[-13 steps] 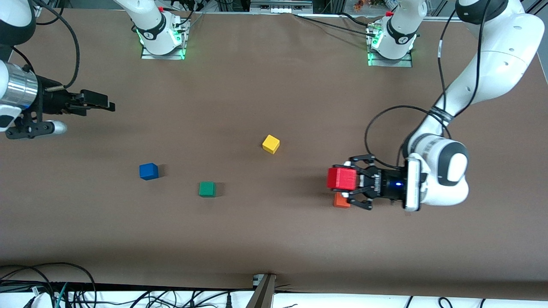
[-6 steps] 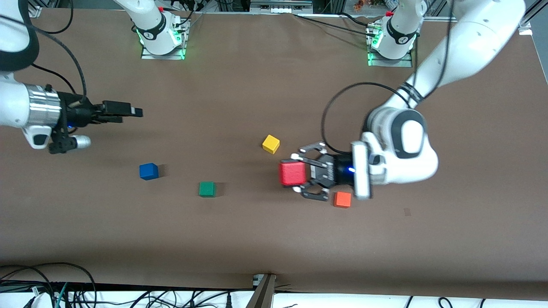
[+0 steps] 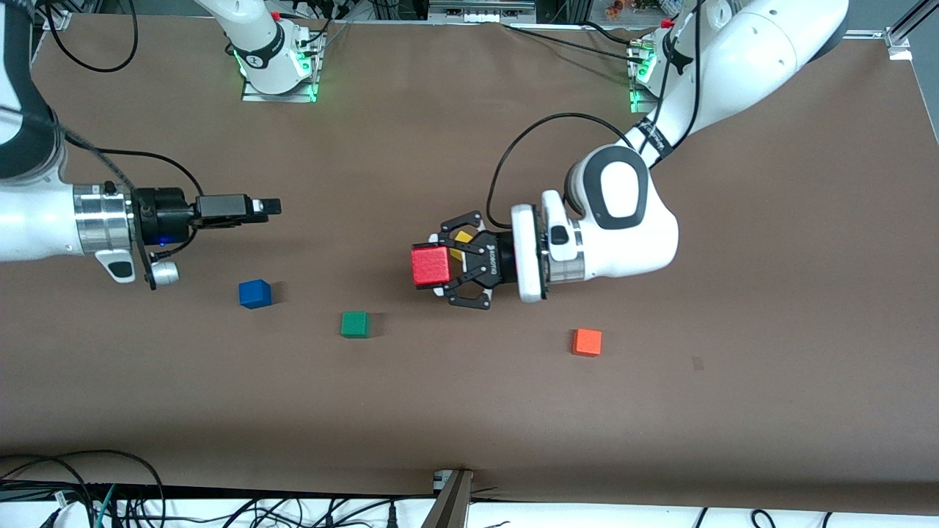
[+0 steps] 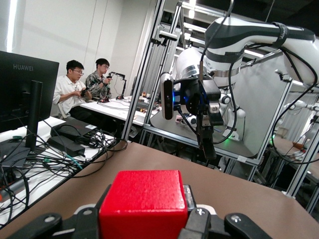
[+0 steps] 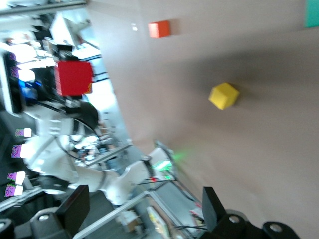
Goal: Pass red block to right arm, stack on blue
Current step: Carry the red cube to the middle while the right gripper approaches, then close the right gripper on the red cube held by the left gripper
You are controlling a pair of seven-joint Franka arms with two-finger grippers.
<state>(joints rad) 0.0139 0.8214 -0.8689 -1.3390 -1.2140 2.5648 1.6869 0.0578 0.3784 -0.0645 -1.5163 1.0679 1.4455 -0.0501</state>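
Observation:
My left gripper (image 3: 434, 266) is shut on the red block (image 3: 430, 266) and holds it in the air over the middle of the table, beside the yellow cube. In the left wrist view the red block (image 4: 144, 199) sits between the black claw fingers (image 4: 199, 226). My right gripper (image 3: 270, 207) is open and empty, up in the air, pointing at the red block with a gap between them. Its fingers (image 5: 76, 208) stand wide apart, and the red block (image 5: 74, 77) shows ahead of them. The blue cube (image 3: 254, 293) lies on the table, nearer the front camera than the right gripper.
A green cube (image 3: 355, 324) lies beside the blue one, toward the middle. A yellow cube (image 3: 463, 237) is partly hidden by the left gripper. An orange cube (image 3: 587, 342) lies toward the left arm's end. The right gripper (image 4: 207, 127) faces the left wrist camera.
My left arm has carried the red block from over the orange cube toward the middle, beside the yellow cube. My right gripper has moved in toward the middle.

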